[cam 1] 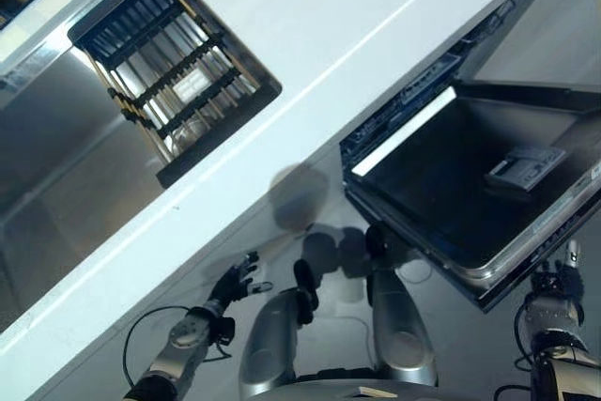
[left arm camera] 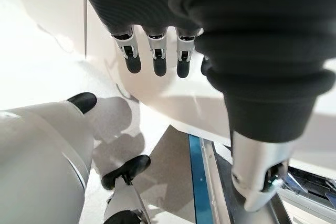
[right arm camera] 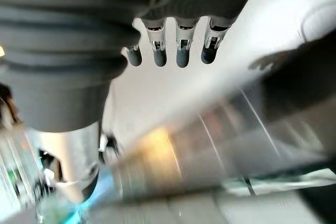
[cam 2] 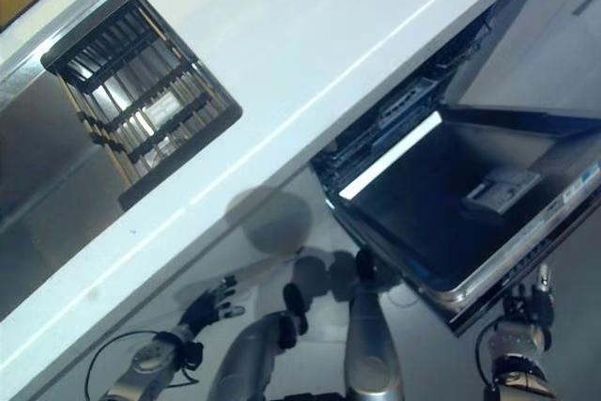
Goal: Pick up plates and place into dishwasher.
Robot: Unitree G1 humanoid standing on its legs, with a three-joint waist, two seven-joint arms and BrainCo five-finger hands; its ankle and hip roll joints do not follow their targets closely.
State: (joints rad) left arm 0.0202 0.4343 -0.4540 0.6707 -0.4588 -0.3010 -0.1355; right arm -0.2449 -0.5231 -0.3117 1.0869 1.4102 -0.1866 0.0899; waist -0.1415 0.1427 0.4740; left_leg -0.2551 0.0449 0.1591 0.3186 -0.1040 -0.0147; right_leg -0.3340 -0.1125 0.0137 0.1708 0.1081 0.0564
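White countertop (cam 1: 357, 16), sink rack (cam 1: 169, 68).

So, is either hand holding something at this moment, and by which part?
Nothing is held. The left hand and the right hand both hang low with relaxed fingers, beside the open dishwasher door.

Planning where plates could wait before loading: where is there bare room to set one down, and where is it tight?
The white counter is bare between the sink's rack and the dishwasher. The open door is bare apart from its detergent box. The rack itself is crowded with tines. Both hands, left and right, hang low and empty.
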